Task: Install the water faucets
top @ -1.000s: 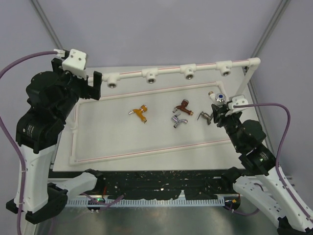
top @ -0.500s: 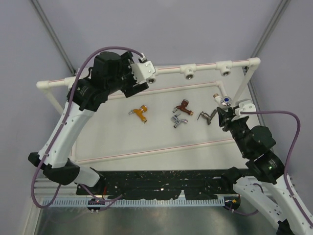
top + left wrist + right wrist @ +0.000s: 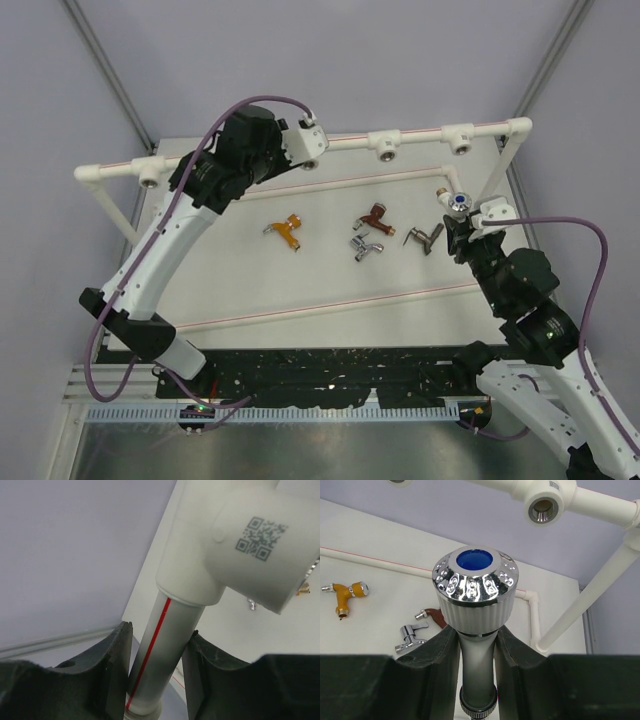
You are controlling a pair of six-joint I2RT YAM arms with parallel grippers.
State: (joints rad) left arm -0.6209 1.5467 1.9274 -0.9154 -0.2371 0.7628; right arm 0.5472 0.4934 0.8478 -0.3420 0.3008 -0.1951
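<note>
My left gripper (image 3: pixel 292 157) is closed around the top rail of the white pipe frame (image 3: pixel 345 142); in the left wrist view both fingers (image 3: pixel 117 665) press the red-striped pipe (image 3: pixel 165 645) just below a tee socket (image 3: pixel 235 540). My right gripper (image 3: pixel 458 224) is shut on the white faucet (image 3: pixel 457 201), gripping its stem under the chrome cap with the blue centre (image 3: pixel 475 592), upright near the frame's right end. The orange-gold faucet (image 3: pixel 287 231), the copper-brown one (image 3: pixel 375 214), the chrome one (image 3: pixel 365 246) and the dark bronze one (image 3: pixel 427 238) lie on the white board.
Metal-ringed tee sockets (image 3: pixel 388 148) (image 3: pixel 460 140) (image 3: pixel 152 180) face forward along the top rail; one socket (image 3: pixel 543 505) sits above and right of the held faucet. A slanted frame leg (image 3: pixel 503 170) stands at the right. Lower frame pipes (image 3: pixel 330 305) border the board.
My left arm swung from the far left to the top rail, and its jaws closed around the pipe. The right gripper with the white faucet shifted slightly right.
</note>
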